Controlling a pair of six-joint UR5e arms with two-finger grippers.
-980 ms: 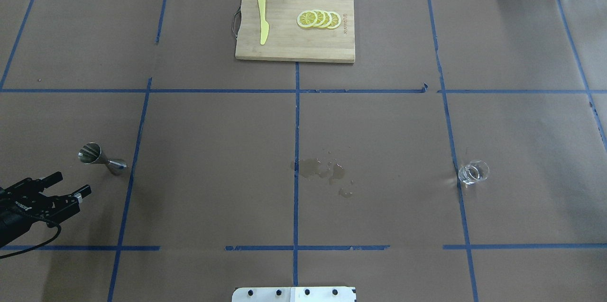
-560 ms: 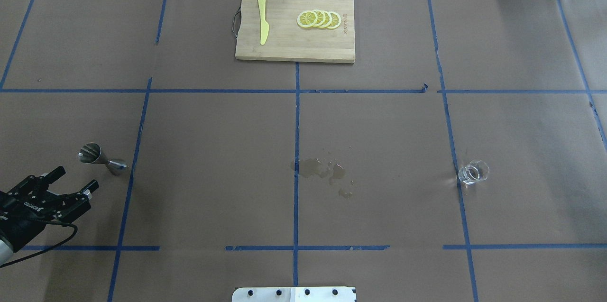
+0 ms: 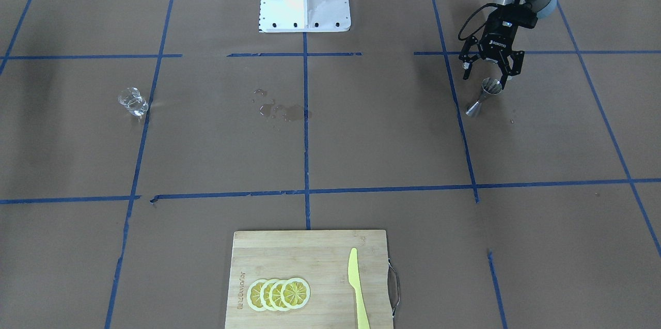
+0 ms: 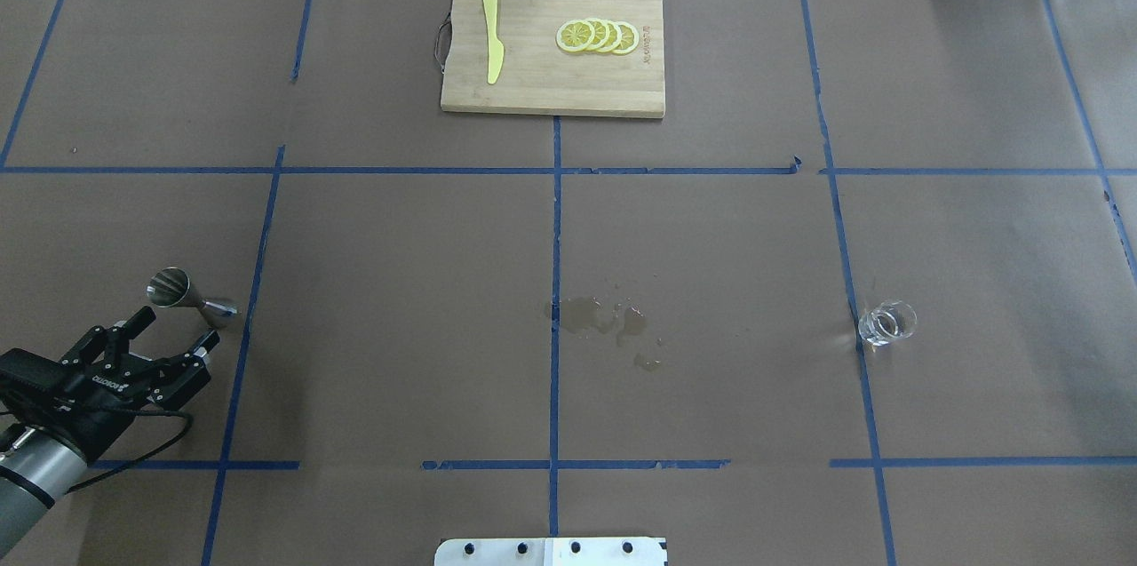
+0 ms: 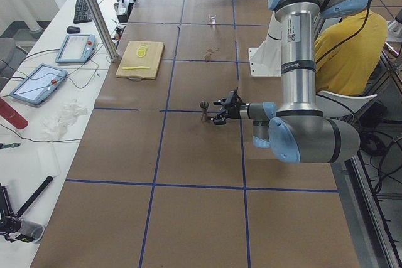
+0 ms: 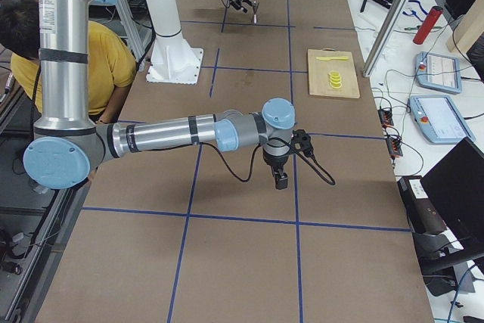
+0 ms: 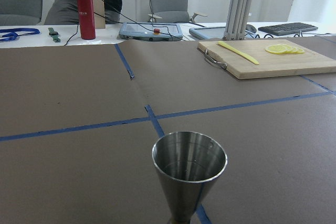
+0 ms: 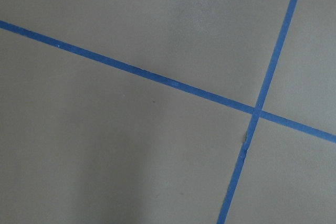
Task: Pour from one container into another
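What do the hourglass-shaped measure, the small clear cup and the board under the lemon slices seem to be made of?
The jigger looks like polished steel: grey, with mirror-like reflections inside its cone. The cup seems to be clear glass, possibly plastic: the table shows through it, with bright glints. The board looks like matte wood or bamboo: pale tan with streaks.

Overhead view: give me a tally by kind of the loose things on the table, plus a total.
Glass cup: 1
Steel jigger: 1
Cutting board: 1
Yellow knife: 1
Lemon slices: 4
Total: 8
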